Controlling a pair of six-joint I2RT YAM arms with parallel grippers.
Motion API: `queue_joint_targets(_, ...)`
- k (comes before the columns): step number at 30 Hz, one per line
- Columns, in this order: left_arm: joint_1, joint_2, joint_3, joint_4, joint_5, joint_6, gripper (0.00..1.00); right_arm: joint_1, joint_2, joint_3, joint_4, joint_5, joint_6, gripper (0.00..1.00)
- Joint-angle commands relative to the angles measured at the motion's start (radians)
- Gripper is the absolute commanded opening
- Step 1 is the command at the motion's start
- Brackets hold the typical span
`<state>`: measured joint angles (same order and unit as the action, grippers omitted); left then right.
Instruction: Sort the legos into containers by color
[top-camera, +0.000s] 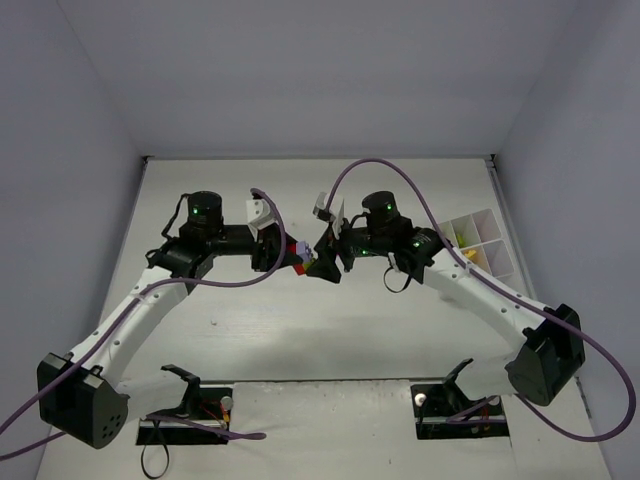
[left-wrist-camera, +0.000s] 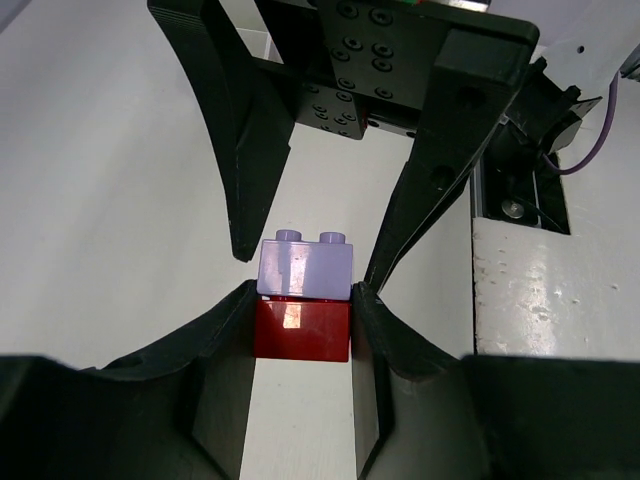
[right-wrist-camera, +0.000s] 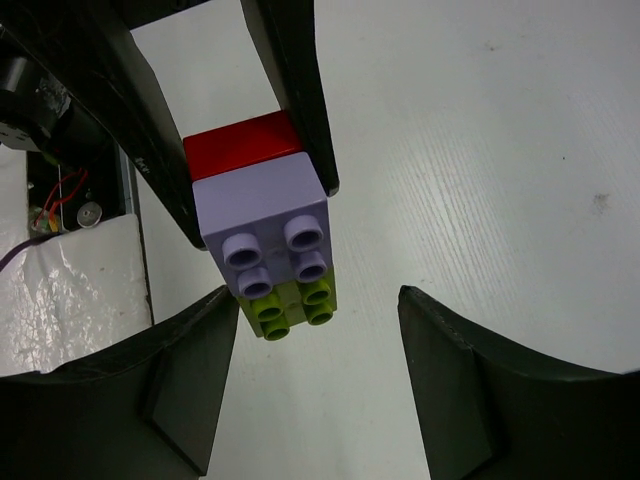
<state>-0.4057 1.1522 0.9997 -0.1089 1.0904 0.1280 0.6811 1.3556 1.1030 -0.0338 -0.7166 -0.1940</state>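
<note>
A red brick with a lavender brick pressed onto it hangs in the air over the middle of the table, between the two arms. The left gripper holds it: its jaws are clamped on the two sides of the red brick. In the right wrist view the studs of the lavender brick face the camera, and a lime green brick shows just under it, studs turned the same way. Whether the green one is joined to the stack or lies behind it cannot be told, and the left wrist view hides it altogether. The right gripper faces the stack with its jaws wide apart. They stand on either side of the green brick without touching it. The white divided tray sits well apart at the right edge of the table, partly covered by the right arm. Small yellow and green pieces lie in it, too small to make out.
</note>
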Motion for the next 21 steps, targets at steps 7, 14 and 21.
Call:
queue_joint_targets(7, -0.016, -0.011, 0.002, 0.087, 0.072, 0.028, 0.22, -0.008, 0.005, 0.061, 0.043, -0.083, -0.024, 0.51)
queue_joint_targets(14, -0.018, 0.003, 0.005, 0.092, 0.063, 0.028, 0.22, -0.035, -0.004, 0.049, 0.038, -0.124, -0.024, 0.11)
queue_joint_targets(21, -0.015, 0.015, 0.020, 0.025, 0.059, 0.100, 0.22, -0.150, -0.053, -0.005, -0.014, -0.194, -0.030, 0.00)
